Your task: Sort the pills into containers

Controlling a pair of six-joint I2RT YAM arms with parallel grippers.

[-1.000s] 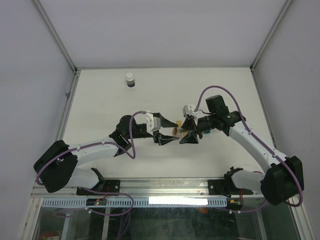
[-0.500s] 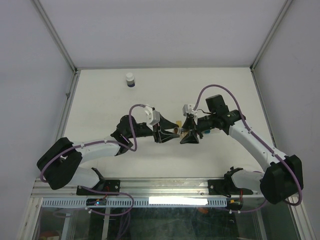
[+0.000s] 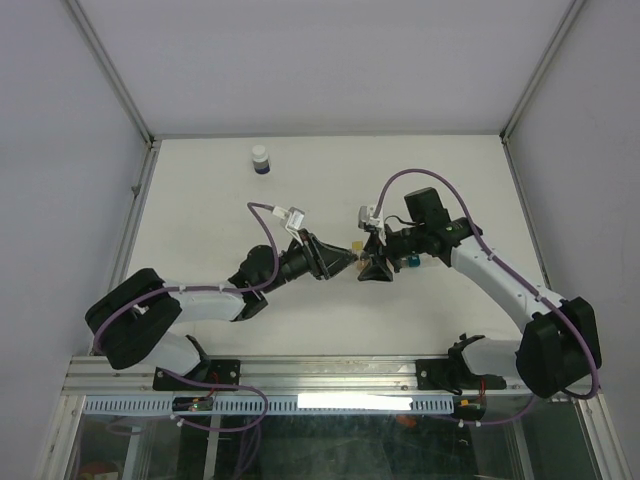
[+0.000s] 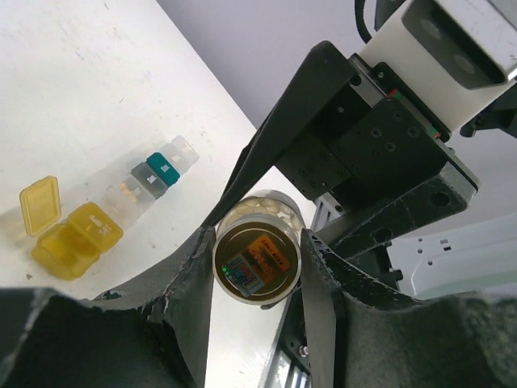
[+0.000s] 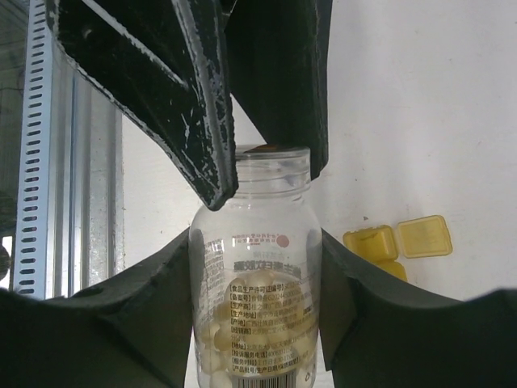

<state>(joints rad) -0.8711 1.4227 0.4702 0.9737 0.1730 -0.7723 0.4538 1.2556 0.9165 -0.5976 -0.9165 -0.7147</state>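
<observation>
A clear bottle [image 5: 255, 267] with pale pills [image 5: 218, 339] in its lower half is clamped round its body by my right gripper [image 5: 255, 299], above the middle of the table. My left gripper [image 4: 257, 263] meets it from the left and is opening round the bottle's brown cap [image 4: 257, 260], which shows end-on with an orange sticker. In the top view the two grippers [image 3: 352, 262] [image 3: 374, 262] touch nose to nose. The containers [image 4: 145, 179] lie on the table below, with the yellow one's [image 5: 371, 242] lid open. A teal compartment [image 3: 411, 262] peeks out beside the right wrist.
A small white-capped bottle [image 3: 260, 159] with a dark bottom stands at the back left of the white table [image 3: 200, 210]. A metal rail [image 3: 330, 372] runs along the near edge, by both arm bases.
My left gripper has turned at the bottle's cap, its jaws now less far apart. The right arm has shifted slightly left, still holding the bottle.
</observation>
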